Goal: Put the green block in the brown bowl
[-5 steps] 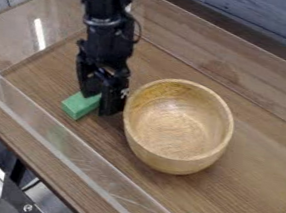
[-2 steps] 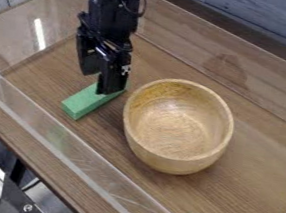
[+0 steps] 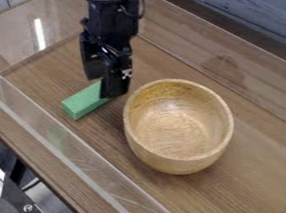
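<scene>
The brown bowl (image 3: 178, 126) sits upright on the wooden counter (image 3: 246, 63), a round light-tan wooden vessel with a thick rim and grain running across its inner wall. Its hollow holds nothing; only bare wood shows down to the bottom. The green block (image 3: 84, 99) lies flat on the counter just beside the bowl's left rim, outside it, a bright matte bar set at a slant, its near end towards the front edge and its far end reaching under the tool. Whether the block's far end touches the bowl's outer wall cannot be told. The black tool (image 3: 107, 73) hangs over that far end of the block, pointing almost straight down from a dark arm that rises out of the top of the frame. Its jaws stand wide apart and grip nothing; the block rests on the counter beneath them, and whether the fingertips touch it cannot be made out. A clear plastic wall (image 3: 60, 142) runs along the front of the counter, between the camera and both the block and the bowl.
</scene>
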Motion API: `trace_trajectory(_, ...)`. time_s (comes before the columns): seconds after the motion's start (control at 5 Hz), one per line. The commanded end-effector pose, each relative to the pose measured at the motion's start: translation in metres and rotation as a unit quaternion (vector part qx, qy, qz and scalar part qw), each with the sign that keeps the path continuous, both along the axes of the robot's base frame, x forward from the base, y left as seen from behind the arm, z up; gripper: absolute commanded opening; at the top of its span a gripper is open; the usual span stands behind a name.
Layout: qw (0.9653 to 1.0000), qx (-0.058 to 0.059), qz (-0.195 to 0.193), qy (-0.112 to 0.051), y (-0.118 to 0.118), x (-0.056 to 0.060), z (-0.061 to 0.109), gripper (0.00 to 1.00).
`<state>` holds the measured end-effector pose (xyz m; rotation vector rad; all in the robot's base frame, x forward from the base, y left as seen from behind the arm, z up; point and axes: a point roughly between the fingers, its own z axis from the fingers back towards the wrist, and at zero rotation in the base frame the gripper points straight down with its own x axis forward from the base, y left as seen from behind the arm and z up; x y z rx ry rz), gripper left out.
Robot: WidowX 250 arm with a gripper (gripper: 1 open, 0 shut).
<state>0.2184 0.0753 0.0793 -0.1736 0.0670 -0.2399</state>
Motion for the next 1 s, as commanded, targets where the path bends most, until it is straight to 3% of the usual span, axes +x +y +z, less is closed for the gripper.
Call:
trace_trajectory(0.0, 0.9996, 0.014, 0.021, -0.016, 0.0, 0.0, -0.001, 1.0)
trace_trajectory(0.2, 0.9992, 0.024, 0.032, -0.008, -0.006, -0.005, -0.015, 1.0)
trace_trajectory(0.4, 0.9975, 0.048, 0.048, -0.014, -0.007, 0.003, -0.023, 1.0)
trace_trajectory(0.6, 0.996, 0.064, 0.061, -0.016, -0.005, 0.012, -0.032, 1.0)
trace_trajectory(0.8, 0.9939, 0.077, 0.075, -0.027, -0.003, 0.019, -0.038, 0.0)
